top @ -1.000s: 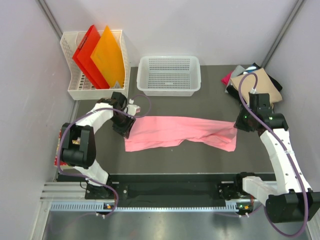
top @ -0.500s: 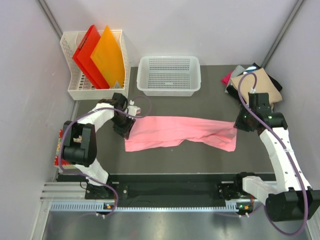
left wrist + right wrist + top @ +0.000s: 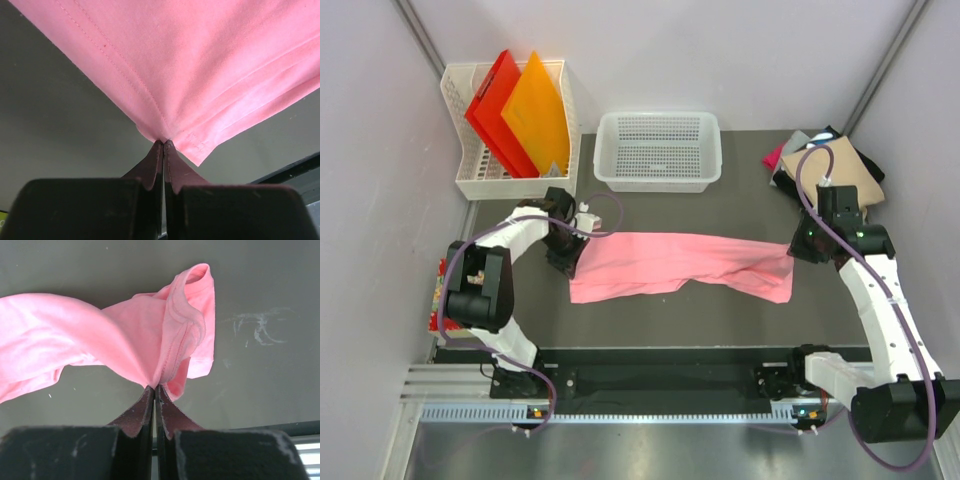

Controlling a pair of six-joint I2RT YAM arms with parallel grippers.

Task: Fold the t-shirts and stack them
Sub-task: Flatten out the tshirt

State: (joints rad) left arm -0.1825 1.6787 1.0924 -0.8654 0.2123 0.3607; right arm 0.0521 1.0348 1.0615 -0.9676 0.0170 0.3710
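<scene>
A light pink t-shirt (image 3: 670,262) is stretched left to right across the dark table, folded lengthwise. My left gripper (image 3: 567,262) is shut on its left hem edge; in the left wrist view the gripper (image 3: 163,142) pinches the stitched hem of the shirt (image 3: 200,65). My right gripper (image 3: 798,250) is shut on the right end; in the right wrist view the gripper (image 3: 155,386) pinches the cloth by the collar of the shirt (image 3: 125,340). A pile of folded t-shirts (image 3: 830,165), tan on top with black and magenta below, lies at the back right.
A white mesh basket (image 3: 659,150) stands at the back middle. A white rack (image 3: 480,175) with red and orange folders (image 3: 520,110) stands at the back left. Grey walls close in both sides. A black rail runs along the near edge.
My left gripper has closed on the hem. The shirt and my right arm look unchanged.
</scene>
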